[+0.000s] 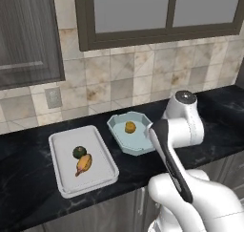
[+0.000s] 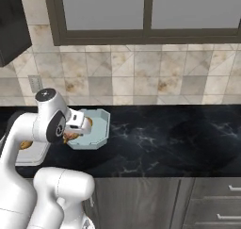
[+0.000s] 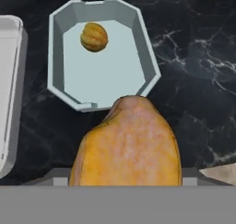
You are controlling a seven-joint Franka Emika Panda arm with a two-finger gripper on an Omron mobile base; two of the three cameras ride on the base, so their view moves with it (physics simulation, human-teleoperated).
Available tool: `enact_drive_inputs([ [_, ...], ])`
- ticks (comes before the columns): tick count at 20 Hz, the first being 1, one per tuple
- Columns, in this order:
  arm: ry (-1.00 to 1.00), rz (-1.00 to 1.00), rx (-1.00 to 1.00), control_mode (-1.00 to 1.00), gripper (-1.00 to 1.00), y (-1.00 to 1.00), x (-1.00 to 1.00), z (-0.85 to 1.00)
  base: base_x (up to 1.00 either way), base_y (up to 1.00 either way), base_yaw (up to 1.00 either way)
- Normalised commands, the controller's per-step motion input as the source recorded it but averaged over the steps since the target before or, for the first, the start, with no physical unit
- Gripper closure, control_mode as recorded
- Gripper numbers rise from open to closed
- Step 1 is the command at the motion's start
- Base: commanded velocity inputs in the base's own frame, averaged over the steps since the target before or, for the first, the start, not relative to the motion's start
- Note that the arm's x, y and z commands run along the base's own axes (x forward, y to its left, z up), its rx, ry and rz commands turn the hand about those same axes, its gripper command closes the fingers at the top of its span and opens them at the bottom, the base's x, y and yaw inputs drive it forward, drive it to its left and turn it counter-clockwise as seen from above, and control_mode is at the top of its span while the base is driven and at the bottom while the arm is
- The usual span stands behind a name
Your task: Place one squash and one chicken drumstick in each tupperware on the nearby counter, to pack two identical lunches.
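On the black counter (image 1: 28,188) lies a white rectangular tupperware (image 1: 66,147) with a dark green squash (image 1: 79,152) and a chicken drumstick (image 1: 84,164) touching it. To its right, a pale-blue octagonal tupperware (image 1: 138,141) (image 3: 106,75) holds a yellow-orange squash (image 1: 130,127) (image 3: 94,37). My gripper (image 2: 75,132) hangs over the near rim of the blue tupperware, shut on a second chicken drumstick (image 3: 129,144) (image 2: 71,137). That drumstick shows between the fingertips in the hand view.
The tiled wall carries an outlet (image 1: 54,97) behind the white tupperware (image 3: 9,80), under a dark-framed window (image 1: 157,11). Bare counter (image 2: 164,138) stretches right of the blue tupperware (image 2: 96,124). Dark cabinet fronts (image 2: 141,200) run below the counter's edge.
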Motion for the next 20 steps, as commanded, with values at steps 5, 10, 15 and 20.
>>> enact_drive_inputs([
  [5, 0.00, -0.25, 0.03, -1.00, 1.00, 0.00, 0.19, -0.09, 0.00, 0.00, 0.00],
  [10, 0.00, -0.19, 0.07, -1.00, 1.00, 0.04, 0.19, -0.07, 0.00, 0.00, 0.00],
  [15, 0.00, -0.08, 0.12, -1.00, 1.00, 0.10, 0.23, -0.12, 0.00, 0.00, 0.00],
  [20, 0.00, -0.09, 0.09, -1.00, 1.00, 0.15, 0.21, -0.22, 0.00, 0.00, 0.00],
])
